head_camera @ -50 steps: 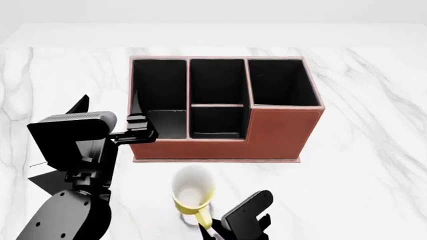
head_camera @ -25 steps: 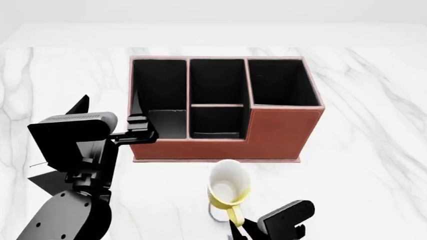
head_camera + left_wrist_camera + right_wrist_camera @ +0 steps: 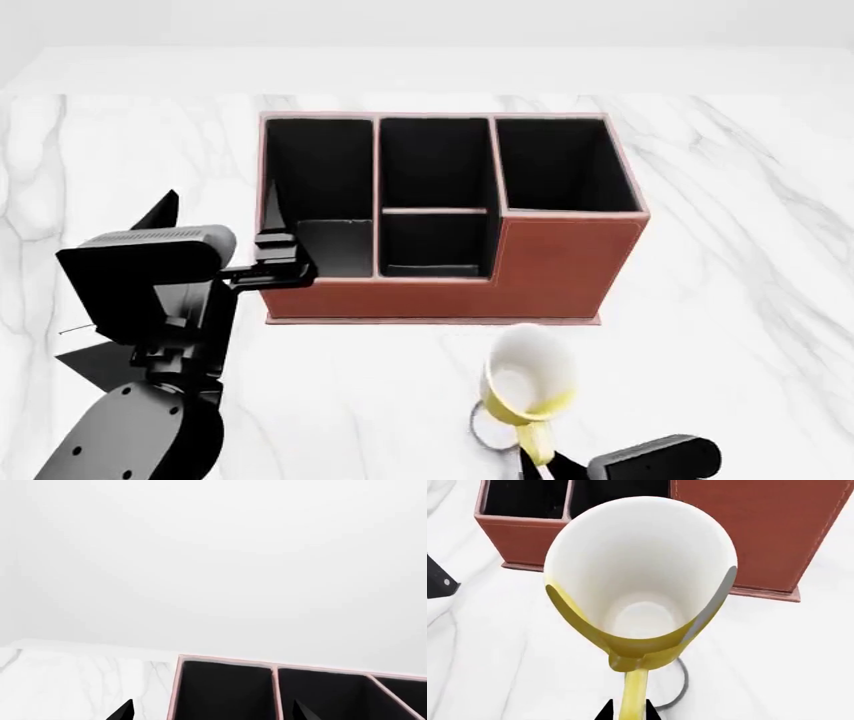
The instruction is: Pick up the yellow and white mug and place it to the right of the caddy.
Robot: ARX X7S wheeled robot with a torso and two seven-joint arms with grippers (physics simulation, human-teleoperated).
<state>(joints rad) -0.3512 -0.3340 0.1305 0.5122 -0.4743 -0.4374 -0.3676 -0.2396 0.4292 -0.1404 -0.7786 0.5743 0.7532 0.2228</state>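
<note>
The yellow and white mug (image 3: 530, 385) hangs above the marble table in front of the caddy (image 3: 561, 265), below its taller right section. My right gripper (image 3: 627, 711) is shut on the mug's yellow handle (image 3: 634, 692); the mug (image 3: 640, 580) fills the right wrist view, white inside, lifted with a shadow beneath. In the head view only the right gripper's body (image 3: 654, 460) shows at the bottom edge. My left gripper (image 3: 283, 262) hovers at the caddy's front left corner, fingertips spread wide and empty. The caddy's top (image 3: 273, 670) shows in the left wrist view.
The white marble table (image 3: 747, 300) extends to the right of the caddy and in front of it. My left arm (image 3: 140, 330) stands at the lower left, close to the caddy's left wall.
My right gripper has carried the mug to the right along the caddy's front, from under the middle to under the right section. The left arm has not moved.
</note>
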